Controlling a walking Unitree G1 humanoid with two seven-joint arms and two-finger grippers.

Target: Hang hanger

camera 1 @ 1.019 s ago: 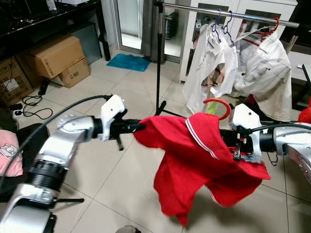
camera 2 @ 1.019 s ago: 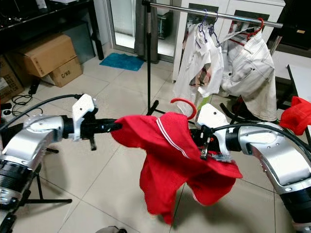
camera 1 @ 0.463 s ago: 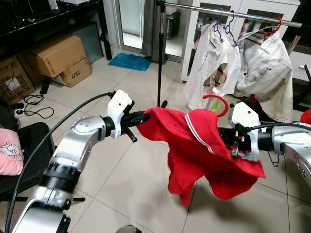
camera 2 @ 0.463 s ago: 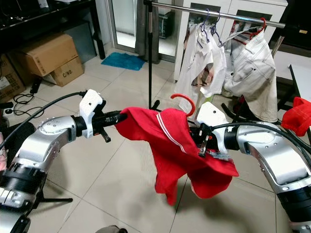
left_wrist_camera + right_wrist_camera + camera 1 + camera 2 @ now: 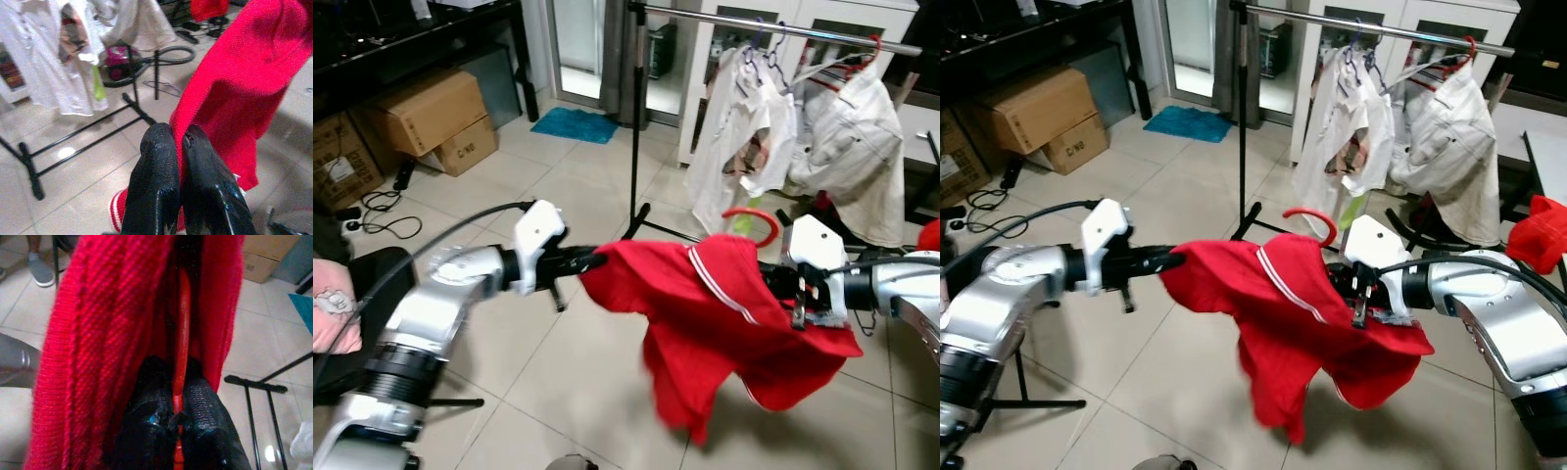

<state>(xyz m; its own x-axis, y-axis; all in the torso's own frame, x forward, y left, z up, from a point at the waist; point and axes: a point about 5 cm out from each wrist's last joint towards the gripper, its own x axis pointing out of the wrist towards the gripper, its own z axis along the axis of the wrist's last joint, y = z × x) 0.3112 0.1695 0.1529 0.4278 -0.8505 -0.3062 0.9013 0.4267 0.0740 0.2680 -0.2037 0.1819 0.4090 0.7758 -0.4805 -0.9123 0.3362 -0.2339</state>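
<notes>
A room with a pale tiled floor (image 5: 558,362) holds a metal clothes rail (image 5: 773,27) at the back, standing on a black upright pole (image 5: 633,117), with white garments (image 5: 793,137) hanging from it on hangers. Cardboard boxes (image 5: 426,117) sit against the left wall beneath a dark desk (image 5: 411,39), and a small blue mat (image 5: 573,125) lies on the floor near a doorway. In the foreground, two silver robot arms reach toward each other and hold a red shirt (image 5: 724,333) stretched between them in mid-air, well short of the rail. The shirt is draped over a red hanger (image 5: 751,217), whose curved hook sticks up above the collar, between the two arms and nearer the right one. The left gripper (image 5: 592,260) comes in from the left, its two black fingers (image 5: 161,186) pressed tightly together on one edge of the red cloth; the wrist view shows the fabric pinched in the narrow slit between them. The right gripper (image 5: 1347,284) comes in from the right, mostly buried under the shirt; its wrist view shows its fingers (image 5: 203,416) closed on the thin red bar of the hanger, with red knit fabric folded around both sides. The bulk of the shirt hangs down below the right gripper, its lower edge clear of the floor. A second red cloth (image 5: 1538,233) lies at the far right edge.
</notes>
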